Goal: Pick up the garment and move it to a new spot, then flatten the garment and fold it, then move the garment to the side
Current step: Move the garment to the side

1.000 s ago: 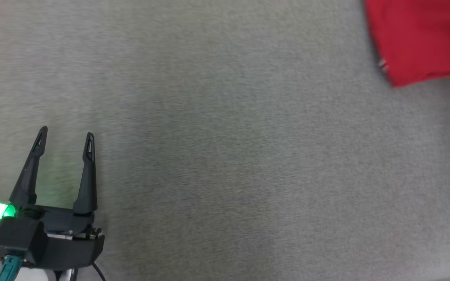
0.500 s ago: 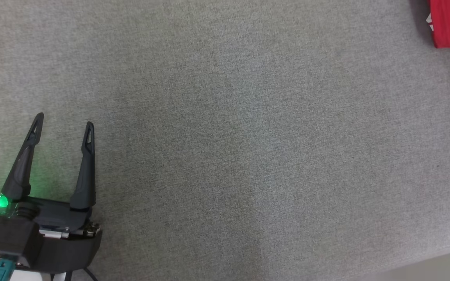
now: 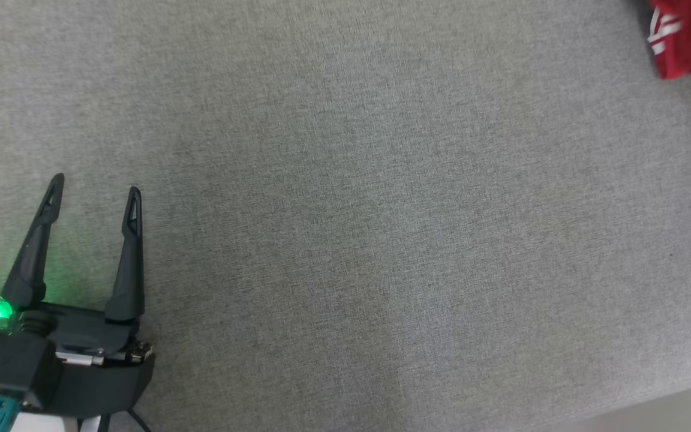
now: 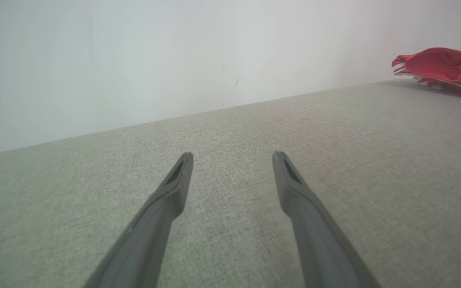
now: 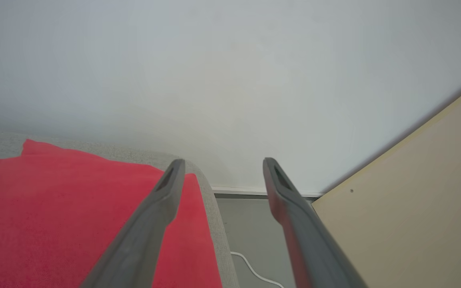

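The garment (image 3: 690, 36) is red with white stripes and lies at the far right corner of the grey fabric surface (image 3: 345, 228); the left wrist view shows the garment (image 4: 442, 68) folded in a low pile at the upper right. My left gripper (image 3: 94, 185) hovers open at the lower left, far from the garment, with nothing between its fingers (image 4: 174, 188). In the right wrist view my right gripper (image 5: 221, 164) is open above the garment (image 5: 54, 216), holding nothing, its left finger (image 5: 162, 200) over the cloth's right edge.
A pale wall (image 4: 174, 60) rises behind the surface. Past the surface's right end, the right wrist view shows a floor with a white cable (image 5: 254, 272) and a beige panel (image 5: 406, 216). The front edge of the surface (image 3: 669, 402) shows at the lower right.
The head camera shifted, so the garment slid toward the upper right corner of that view. The left gripper stays open in its place.
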### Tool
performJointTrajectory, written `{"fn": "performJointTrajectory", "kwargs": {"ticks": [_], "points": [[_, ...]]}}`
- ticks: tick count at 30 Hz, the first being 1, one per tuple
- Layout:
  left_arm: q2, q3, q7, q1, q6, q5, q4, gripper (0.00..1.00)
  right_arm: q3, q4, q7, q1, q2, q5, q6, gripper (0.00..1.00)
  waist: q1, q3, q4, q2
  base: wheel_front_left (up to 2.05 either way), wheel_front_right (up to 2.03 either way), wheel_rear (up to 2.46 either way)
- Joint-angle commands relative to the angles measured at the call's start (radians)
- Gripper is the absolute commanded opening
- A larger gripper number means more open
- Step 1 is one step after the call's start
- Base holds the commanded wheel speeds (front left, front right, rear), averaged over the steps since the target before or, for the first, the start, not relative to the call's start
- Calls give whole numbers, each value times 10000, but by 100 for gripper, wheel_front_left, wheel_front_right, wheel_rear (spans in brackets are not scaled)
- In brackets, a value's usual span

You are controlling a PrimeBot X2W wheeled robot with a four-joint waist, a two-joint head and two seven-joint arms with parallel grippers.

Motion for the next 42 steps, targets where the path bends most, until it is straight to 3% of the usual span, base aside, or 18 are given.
{"fn": "performJointTrajectory", "kwargs": {"ticks": [1,11,22,42], "points": [[-36,-4,-53,17,77,-71,253,100,-24,59,-177,-53,73,48,-29,100,0,-254,110,-1,0,0,0],[-413,127,-224,601,360,-363,1015,100,-104,-2,-1208,898,656,319,-29,100,0,-1860,552,-1,0,0,0],[-846,735,-246,2008,640,-776,1518,100,-536,-1208,-1729,3649,1729,506,-29,100,0,-4119,980,-1,0,0,0],[-1435,910,-250,2797,441,-779,2167,100,-3074,-5835,-1427,9954,4523,-401,-29,100,0,-5667,2129,-1,0,0,0]]}}
